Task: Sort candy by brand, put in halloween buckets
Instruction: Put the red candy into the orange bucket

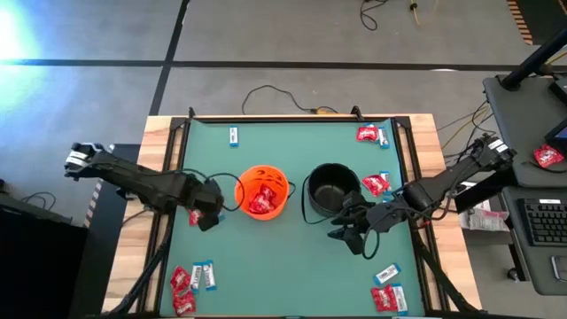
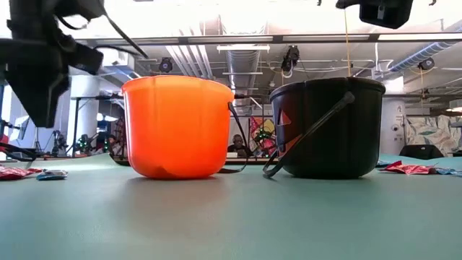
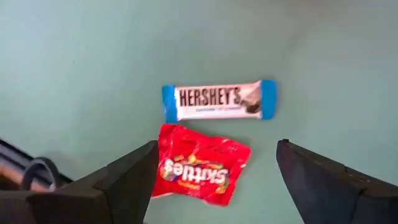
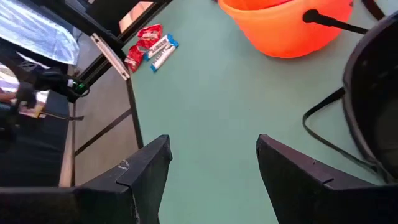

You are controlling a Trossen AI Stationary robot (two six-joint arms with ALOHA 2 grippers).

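Overhead, hovering just beside the orange bucket [image 1: 262,190]: left pincer [image 1: 205,218], low over the green table [image 1: 292,266], on the bucket's side away from the black bucket [image 1: 334,188]. Showing several red packets [image 1: 260,198] already inside the orange bucket; showing no bars in the black one, as far as visible. Reaching close by the black bucket's near rim: right pincer [image 1: 351,237], with nothing seen in it. Still lying loose around the table: a lone bar [image 1: 234,136] well apart from the left pincer at the far edge, a red-and-blue pair [image 1: 372,135] at the far corner on the right arm's side, more red [image 1: 376,184] just beyond the black bucket, a cluster [image 1: 192,280] near the front edge behind the left pincer, and another cluster [image 1: 386,291] at the front on the right arm's side.

Level across the table, standing side by side and upright: both buckets, orange [image 2: 177,127] and black [image 2: 330,128], handle of the black one hanging down its front.

Looking past the left wrist, spreading wide: fingers [image 3: 124,177] open and empty, straddling a red Skittles packet [image 3: 200,165] directly ahead, with a white-and-blue Hershey's bar [image 3: 217,101] just beyond it, nearly touching.

Looking past the right wrist, only partly open and holding nothing: fingers [image 4: 142,174], over bare table, black bucket wall [image 4: 376,106] just beside.

Judging progress: some red packets sorted, most candy and seemingly every bar still waiting.
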